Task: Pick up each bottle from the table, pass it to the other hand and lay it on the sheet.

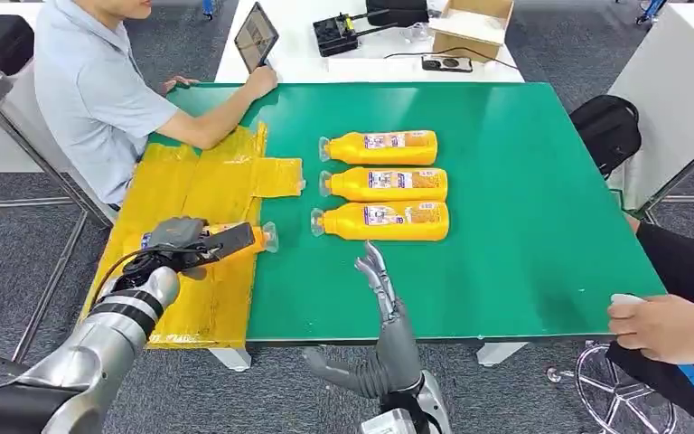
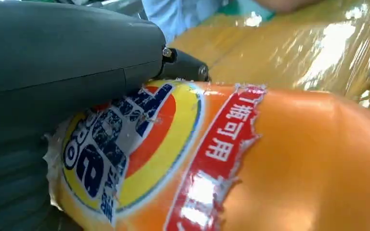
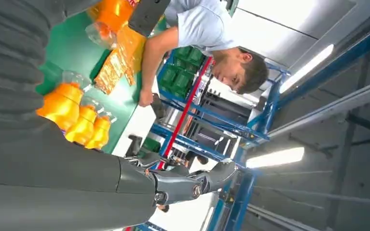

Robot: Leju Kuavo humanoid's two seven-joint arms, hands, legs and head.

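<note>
- Holding an orange bottle (image 1: pixel 235 240) crosswise, the left hand (image 1: pixel 173 244) has its fingers wrapped around the body, cap end jutting beyond the fingertips, over the yellow sheet (image 1: pixel 201 185).
- Right hand (image 1: pixel 381 282) is raised over the green table (image 1: pixel 524 208), fingers straight and apart, holding nothing; three bottles (image 1: pixel 384 184) lie beyond its fingertips.
- Advice: lower the bottle flat onto the sheet before loosening the fingers.

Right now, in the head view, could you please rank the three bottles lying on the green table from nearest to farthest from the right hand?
From the right hand:
1. Near bottle, just beyond its fingertips.
2. Middle bottle, one row back.
3. Far bottle, toward the table's far side.
</note>
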